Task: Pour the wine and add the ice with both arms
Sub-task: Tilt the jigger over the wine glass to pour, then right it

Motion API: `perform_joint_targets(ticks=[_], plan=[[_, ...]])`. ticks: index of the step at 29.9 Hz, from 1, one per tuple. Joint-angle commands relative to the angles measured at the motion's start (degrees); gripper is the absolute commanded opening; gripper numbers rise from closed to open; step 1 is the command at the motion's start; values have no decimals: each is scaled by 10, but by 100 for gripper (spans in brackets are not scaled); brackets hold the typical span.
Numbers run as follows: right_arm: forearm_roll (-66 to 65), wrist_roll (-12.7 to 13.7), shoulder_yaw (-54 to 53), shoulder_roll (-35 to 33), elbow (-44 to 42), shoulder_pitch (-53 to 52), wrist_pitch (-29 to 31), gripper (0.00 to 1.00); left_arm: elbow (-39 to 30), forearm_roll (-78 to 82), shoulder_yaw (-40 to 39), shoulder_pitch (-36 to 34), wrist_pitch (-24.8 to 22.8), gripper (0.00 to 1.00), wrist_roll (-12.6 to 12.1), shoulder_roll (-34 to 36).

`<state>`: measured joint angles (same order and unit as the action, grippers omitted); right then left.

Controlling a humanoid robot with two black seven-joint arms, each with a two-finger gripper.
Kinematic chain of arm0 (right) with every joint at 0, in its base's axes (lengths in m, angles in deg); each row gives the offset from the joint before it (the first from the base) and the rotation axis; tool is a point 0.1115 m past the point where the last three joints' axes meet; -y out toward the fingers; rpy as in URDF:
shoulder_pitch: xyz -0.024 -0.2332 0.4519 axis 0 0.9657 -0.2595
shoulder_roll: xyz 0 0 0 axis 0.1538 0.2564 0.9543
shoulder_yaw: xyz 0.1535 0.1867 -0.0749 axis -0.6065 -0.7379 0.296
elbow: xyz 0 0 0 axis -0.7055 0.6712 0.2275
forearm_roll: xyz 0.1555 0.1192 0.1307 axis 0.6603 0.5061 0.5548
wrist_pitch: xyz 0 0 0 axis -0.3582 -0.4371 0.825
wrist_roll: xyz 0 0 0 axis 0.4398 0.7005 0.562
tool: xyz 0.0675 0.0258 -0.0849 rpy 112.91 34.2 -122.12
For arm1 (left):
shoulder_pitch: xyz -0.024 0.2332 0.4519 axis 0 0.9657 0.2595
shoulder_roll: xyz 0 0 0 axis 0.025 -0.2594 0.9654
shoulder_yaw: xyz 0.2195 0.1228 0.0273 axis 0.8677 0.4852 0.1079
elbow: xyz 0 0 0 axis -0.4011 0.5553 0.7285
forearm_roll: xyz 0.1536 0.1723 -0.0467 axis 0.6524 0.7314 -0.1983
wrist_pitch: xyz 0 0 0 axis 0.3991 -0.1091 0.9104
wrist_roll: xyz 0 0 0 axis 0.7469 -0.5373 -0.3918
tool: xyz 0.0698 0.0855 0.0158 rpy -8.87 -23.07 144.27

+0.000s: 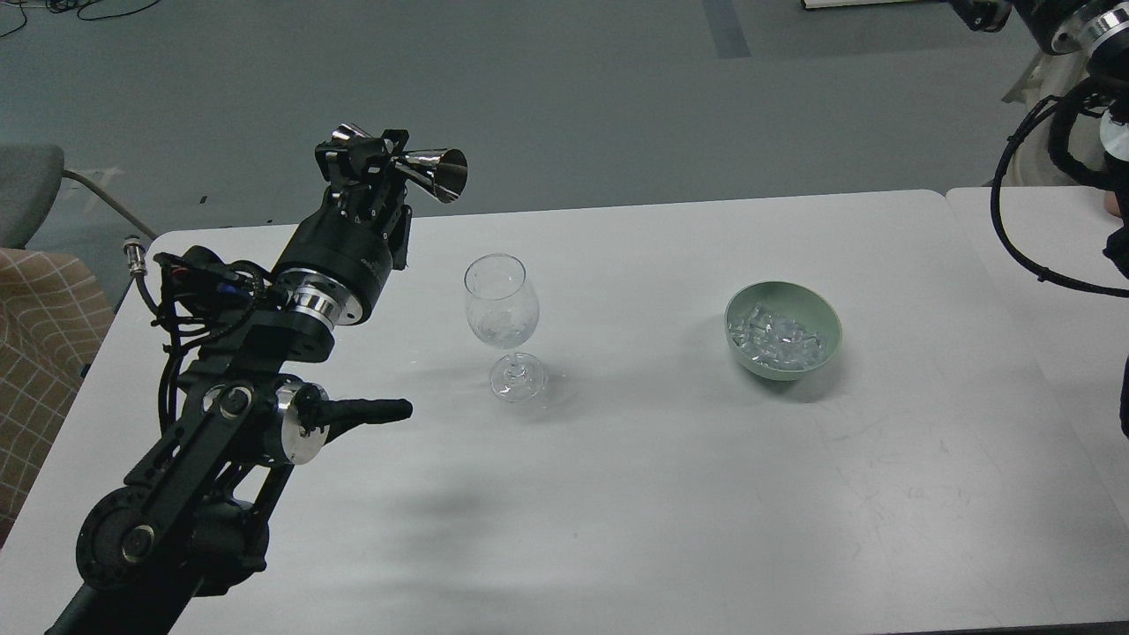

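My left gripper [381, 168] is shut on a shiny metal jigger [434, 172], held on its side with the open mouth facing right, up and left of the glass. No liquid runs from it. The clear stemmed glass [501, 304] stands upright on the white table [670, 494]; a little clear wine shows low in its bowl, hard to make out. Clear ice cubes [776, 339] lie in a pale green bowl [825, 326] to the right of the glass. Only the upper part of my right arm [1072, 53] shows at the top right; its gripper is out of view.
A second white table [1032, 256] adjoins at the right. A chair with a checked cushion [35, 326] stands past the table's left edge. Grey floor lies beyond the far edge.
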<state>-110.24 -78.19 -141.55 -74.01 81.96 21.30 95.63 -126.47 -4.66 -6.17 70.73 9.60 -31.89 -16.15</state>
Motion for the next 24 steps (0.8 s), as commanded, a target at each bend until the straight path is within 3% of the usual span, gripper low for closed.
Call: perform_joint_targets(ticks=[1, 24], plan=[[0, 0, 0, -1, 0, 0, 0, 100, 0, 6, 0, 0, -3, 0, 3, -1], [0, 0, -8, -14, 0, 5, 0, 100, 0, 83, 8, -8, -60, 0, 13, 6]])
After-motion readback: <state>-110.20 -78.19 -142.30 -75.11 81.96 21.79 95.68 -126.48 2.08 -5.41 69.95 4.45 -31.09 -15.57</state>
